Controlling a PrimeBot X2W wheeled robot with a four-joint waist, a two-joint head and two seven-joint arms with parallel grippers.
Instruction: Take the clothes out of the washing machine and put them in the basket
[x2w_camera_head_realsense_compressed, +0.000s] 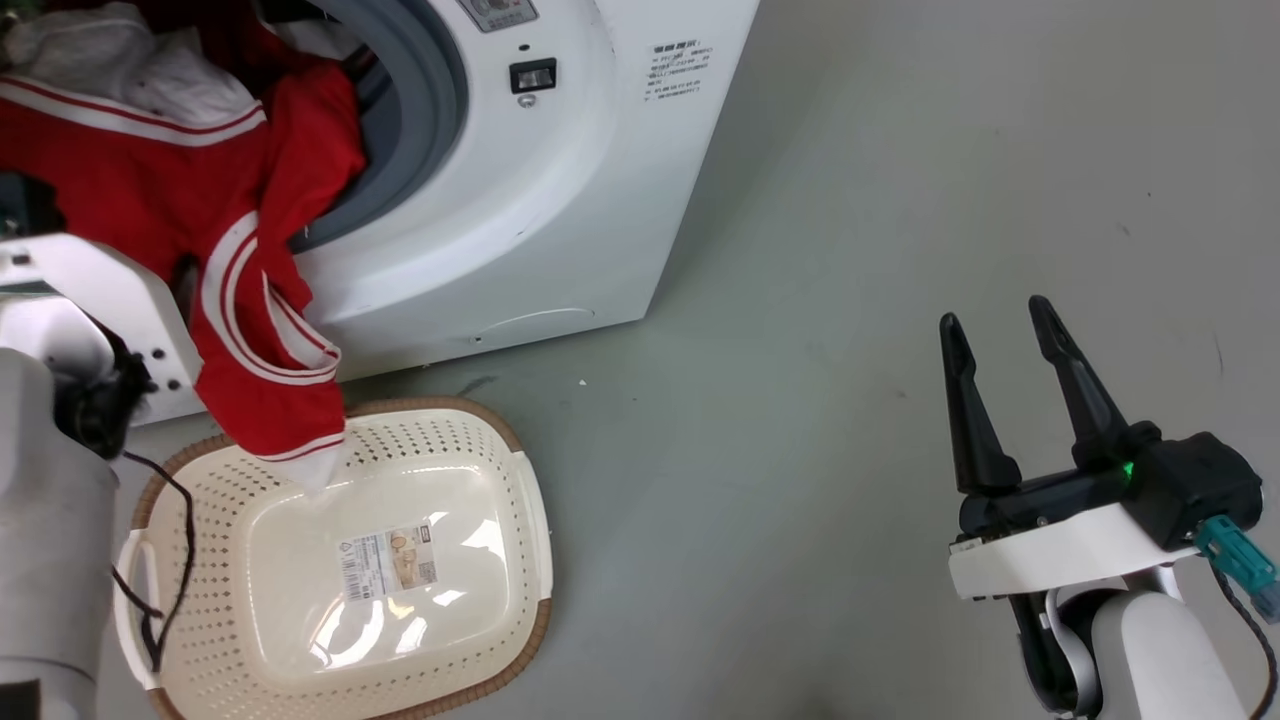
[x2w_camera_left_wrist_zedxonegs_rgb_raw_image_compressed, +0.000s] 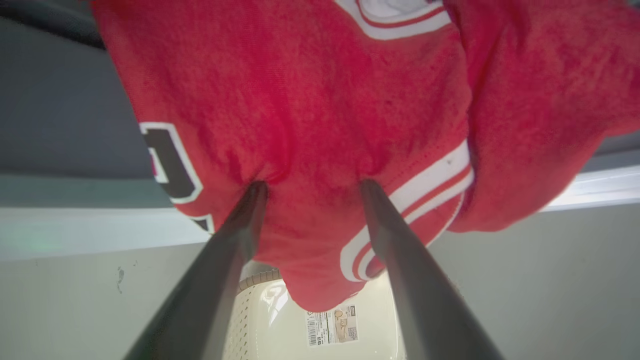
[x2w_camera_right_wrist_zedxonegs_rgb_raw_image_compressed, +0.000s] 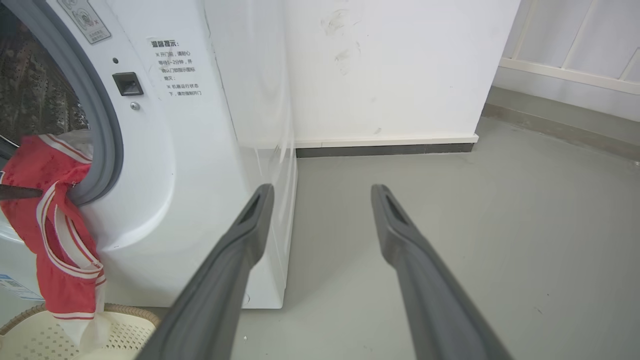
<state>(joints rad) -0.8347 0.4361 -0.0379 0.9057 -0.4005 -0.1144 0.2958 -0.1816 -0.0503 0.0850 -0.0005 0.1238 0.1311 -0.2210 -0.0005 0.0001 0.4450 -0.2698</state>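
The clothes (x2w_camera_head_realsense_compressed: 180, 190), a red garment with white stripe trim, hang out of the washing machine (x2w_camera_head_realsense_compressed: 560, 170) porthole, and a sleeve end dangles over the basket (x2w_camera_head_realsense_compressed: 520, 560). In the left wrist view my left gripper (x2w_camera_left_wrist_zedxonegs_rgb_raw_image_compressed: 310, 185) has its fingers spread wide, their tips pressed into the clothes (x2w_camera_left_wrist_zedxonegs_rgb_raw_image_compressed: 310, 125), with the basket (x2w_camera_left_wrist_zedxonegs_rgb_raw_image_compressed: 260, 325) below. One of its dark fingers (x2w_camera_right_wrist_zedxonegs_rgb_raw_image_compressed: 20, 192) pokes into the clothes (x2w_camera_right_wrist_zedxonegs_rgb_raw_image_compressed: 55, 235) in the right wrist view. My right gripper (x2w_camera_head_realsense_compressed: 1000, 325) is open and empty, off to the right above the floor.
The basket stands on the grey floor (x2w_camera_head_realsense_compressed: 850, 300) directly before the washer, label at its bottom. A white wall (x2w_camera_right_wrist_zedxonegs_rgb_raw_image_compressed: 390, 70) with a baseboard runs behind the machine. My left forearm (x2w_camera_head_realsense_compressed: 50, 520) with a black cable is beside the basket's left rim.
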